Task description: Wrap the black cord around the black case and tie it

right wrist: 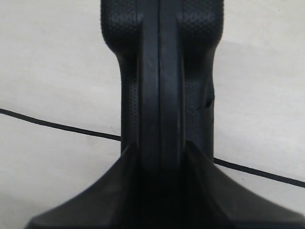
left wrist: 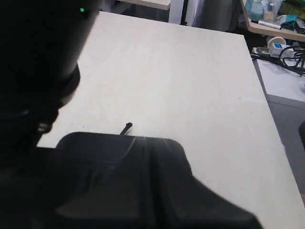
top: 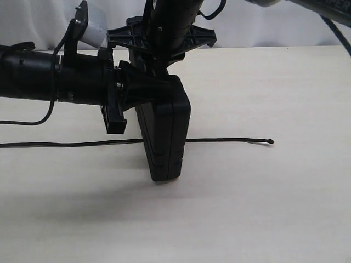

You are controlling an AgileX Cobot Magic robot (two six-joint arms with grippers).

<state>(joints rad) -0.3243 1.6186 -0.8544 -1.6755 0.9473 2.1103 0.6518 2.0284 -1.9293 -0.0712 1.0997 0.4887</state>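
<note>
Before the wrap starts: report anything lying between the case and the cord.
Nothing visible does. The right gripper holds the case on edge above the cord, which runs straight across the table beneath it.

No word, label, brand or number is legible in any view. The black case [top: 164,137] shows no readable marking, and the clutter [left wrist: 279,19] beyond the far edge of the table [left wrist: 181,86] is too blurred to read.
</note>
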